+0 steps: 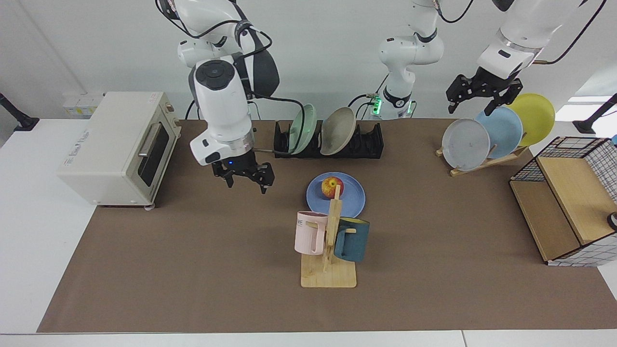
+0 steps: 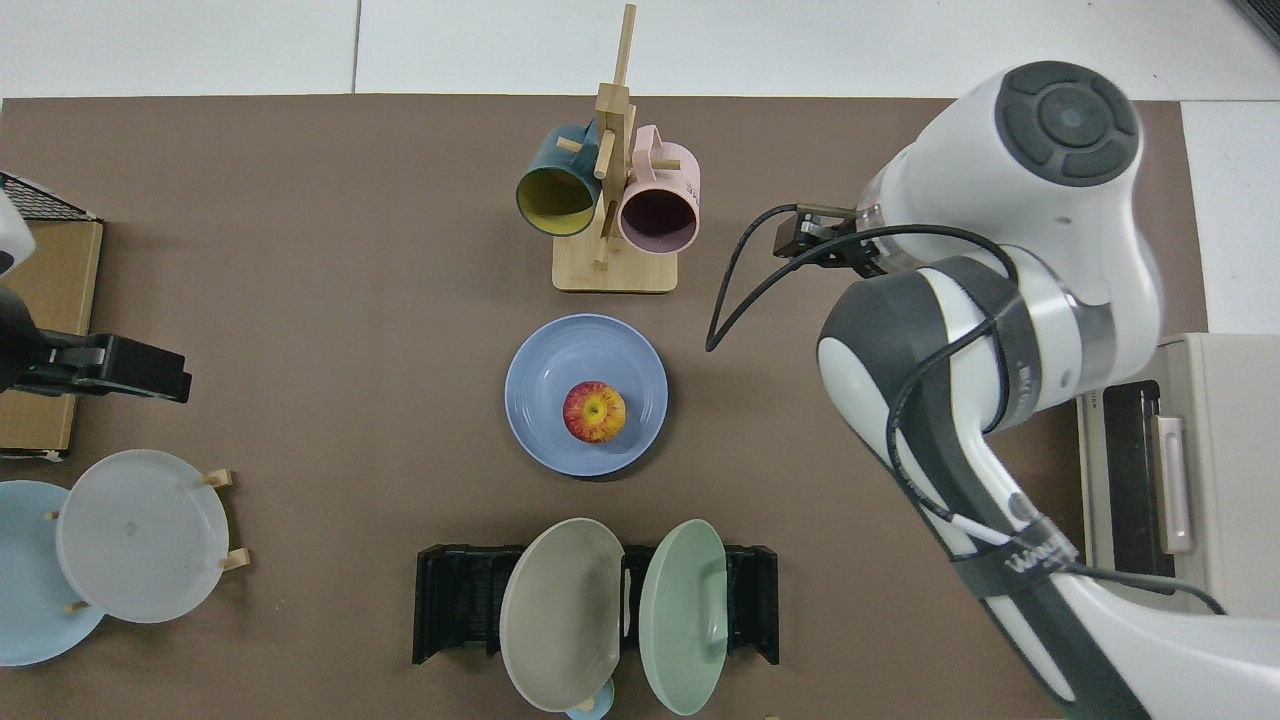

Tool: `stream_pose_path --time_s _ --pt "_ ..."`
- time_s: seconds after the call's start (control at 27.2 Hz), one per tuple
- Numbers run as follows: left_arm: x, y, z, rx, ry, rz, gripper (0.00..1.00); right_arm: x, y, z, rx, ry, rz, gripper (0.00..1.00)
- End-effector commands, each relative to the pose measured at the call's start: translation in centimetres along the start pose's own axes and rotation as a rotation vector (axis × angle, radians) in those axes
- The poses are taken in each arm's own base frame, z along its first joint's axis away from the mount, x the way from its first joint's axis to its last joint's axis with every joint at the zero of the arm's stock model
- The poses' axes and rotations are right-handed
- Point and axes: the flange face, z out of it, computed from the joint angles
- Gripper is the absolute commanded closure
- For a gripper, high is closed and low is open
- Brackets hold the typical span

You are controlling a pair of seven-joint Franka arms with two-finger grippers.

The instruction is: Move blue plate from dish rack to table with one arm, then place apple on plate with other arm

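apple (image 1: 329,187) sits mid plate (image 1: 352,197) on worktop (image 1: 193,270), task looks done | right gripper (image 1: 245,177) empty, fingers spread, near toaster oven (image 1: 115,149) | left gripper (image 1: 482,94) fingers spread, waits above wooden rack (image 1: 482,161) | apple: light, firm, smooth, rolls; pinch across middle

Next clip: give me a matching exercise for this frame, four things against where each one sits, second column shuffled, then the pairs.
Things:
1. apple
2. blue plate
3. right claw
4. left claw

Places:
A. flat on the table, between the dish rack and the mug stand
B. above the plates on the wooden rack
C. on the blue plate
D. above the mat near the toaster oven, open and holding nothing

Pairs: 1-C, 2-A, 3-D, 4-B
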Motion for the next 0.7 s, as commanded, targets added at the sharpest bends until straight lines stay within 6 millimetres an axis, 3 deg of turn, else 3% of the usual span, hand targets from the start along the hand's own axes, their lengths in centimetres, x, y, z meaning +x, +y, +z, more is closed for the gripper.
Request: stream_pose_path --time_s 0.0,0.22,0.33,0.66 --pt "-0.6 -0.1 -0.2 0.016 0.001 0.008 0.00 1.8 6.0 -2.1 -0.007 0.018 -0.055 0.00" --pt "-0.6 -0.2 -0.2 0.015 0.001 0.007 0.00 2.9 11.7 -4.1 -0.020 0.010 -0.176 0.00" --pt "-0.6 -0.2 -0.2 0.015 0.001 0.007 0.00 2.5 13.3 -5.4 -0.029 -0.011 -0.254 0.00" --pt "-0.6 -0.1 -0.2 0.016 0.001 0.008 0.00 0.1 15.1 -9.9 -0.034 -0.028 -0.268 0.00"
